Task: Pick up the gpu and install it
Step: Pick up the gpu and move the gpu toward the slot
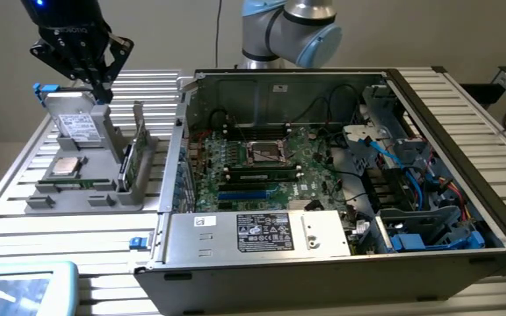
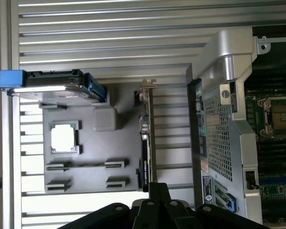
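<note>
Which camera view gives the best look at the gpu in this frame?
The wrist view: the gpu shows along nearly its whole length, edge-on, standing in the grey holder. The exterior view shows the gpu partly hidden by the holder's walls.

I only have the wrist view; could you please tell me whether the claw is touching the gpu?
Observer: No. In the exterior view the claw hangs above the far end of the grey holder, apart from the gpu, which stands on edge in its slot.
Operator: Thank you. Do the expansion slots look free?
Observer: The blue slots on the motherboard, beside the power supply box, appear to hold no card.
Operator: Are any cables near them?
Observer: Blue cables run along the case's side at the exterior view's right, away from those slots.
</note>
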Available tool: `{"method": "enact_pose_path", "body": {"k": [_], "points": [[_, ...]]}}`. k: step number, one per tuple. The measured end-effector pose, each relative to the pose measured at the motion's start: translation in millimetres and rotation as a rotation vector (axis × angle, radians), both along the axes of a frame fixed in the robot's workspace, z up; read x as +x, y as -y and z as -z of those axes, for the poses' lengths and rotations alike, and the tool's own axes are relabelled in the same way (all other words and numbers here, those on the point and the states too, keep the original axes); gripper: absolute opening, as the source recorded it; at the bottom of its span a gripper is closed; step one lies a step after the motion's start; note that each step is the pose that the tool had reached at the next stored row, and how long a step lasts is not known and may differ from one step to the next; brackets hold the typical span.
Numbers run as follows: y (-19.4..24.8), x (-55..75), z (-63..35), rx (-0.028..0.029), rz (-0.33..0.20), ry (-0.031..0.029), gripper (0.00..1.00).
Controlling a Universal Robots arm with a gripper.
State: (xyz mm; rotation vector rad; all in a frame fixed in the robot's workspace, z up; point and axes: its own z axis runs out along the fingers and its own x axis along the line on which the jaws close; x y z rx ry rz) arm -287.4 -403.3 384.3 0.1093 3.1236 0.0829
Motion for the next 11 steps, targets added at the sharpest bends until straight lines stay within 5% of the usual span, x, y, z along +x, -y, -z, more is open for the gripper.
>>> {"method": "enact_pose_path", "body": {"k": [9, 11], "points": [[0.0, 0.0, 0.2, 0.0000, 0.000, -0.0001, 0.10], [0.0, 0.0, 0.3, 0.0000, 0.000, 0.0000, 0.17]]}}
